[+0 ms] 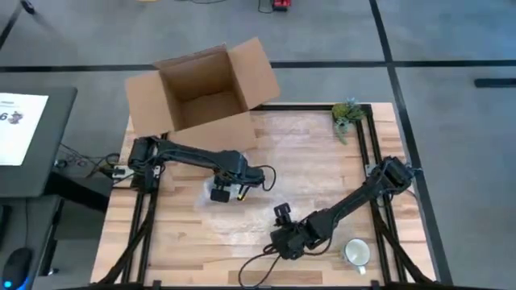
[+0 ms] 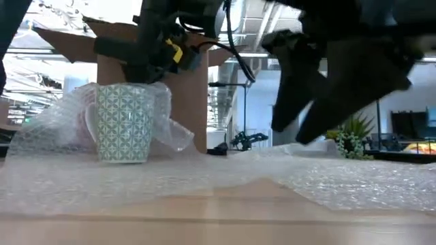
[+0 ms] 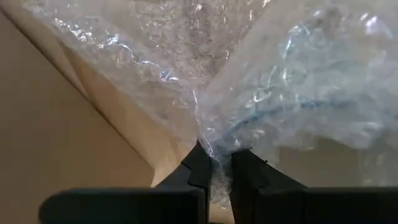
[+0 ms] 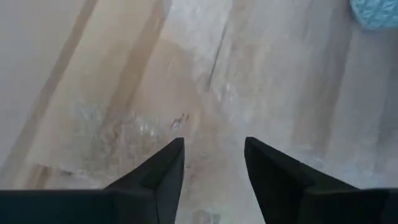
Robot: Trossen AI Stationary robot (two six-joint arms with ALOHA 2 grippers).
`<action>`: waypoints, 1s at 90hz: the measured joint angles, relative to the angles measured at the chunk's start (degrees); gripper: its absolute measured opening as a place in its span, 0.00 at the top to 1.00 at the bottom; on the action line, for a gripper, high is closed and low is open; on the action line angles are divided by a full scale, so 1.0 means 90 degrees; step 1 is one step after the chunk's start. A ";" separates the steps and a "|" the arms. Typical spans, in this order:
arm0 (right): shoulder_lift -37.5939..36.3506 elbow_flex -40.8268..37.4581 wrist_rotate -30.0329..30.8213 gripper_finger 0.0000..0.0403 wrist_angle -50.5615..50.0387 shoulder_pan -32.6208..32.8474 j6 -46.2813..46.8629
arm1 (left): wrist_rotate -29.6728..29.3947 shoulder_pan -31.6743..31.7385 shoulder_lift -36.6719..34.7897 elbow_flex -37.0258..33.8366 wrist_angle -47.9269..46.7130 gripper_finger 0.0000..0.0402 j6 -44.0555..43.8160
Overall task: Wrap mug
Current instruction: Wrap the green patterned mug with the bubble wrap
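Between the left gripper's (image 3: 216,167) 2 dark fingers (image 3: 198,163), a bunched fold of bubble wrap (image 3: 249,93) was pinched tight, the fingers drawn narrow on the film. From that pinch the clear sheet fanned outward over the wooden table (image 3: 56,124). Seen from above, this gripper (image 1: 219,193) hung over the left-centre of the table (image 1: 185,242), just in front of an open cardboard box (image 1: 201,89).

At table height, a patterned teal-and-white mug (image 2: 122,122) stood upright on the sheet, with bubble wrap (image 2: 61,129) bunched up beside and behind it and a loose flap trailing off its other side; the left gripper (image 2: 146,61) sat right above it.

The right gripper's (image 4: 213,163) fingers (image 4: 165,171) stood apart, holding nothing, above the flat wrap. From above it (image 1: 284,238) hovered near the table's front edge, right of centre, well apart from the left one.

A second, white mug (image 1: 355,253) sat near the front right corner, just beside the right arm. A small green plant (image 1: 348,115) stood at the back right corner.
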 joint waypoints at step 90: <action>0.0704 -0.0258 -0.1005 0.96 0.1906 -0.0748 -0.0026 | 0.0317 -0.0314 -0.0289 0.1555 -0.0454 0.63 -0.0155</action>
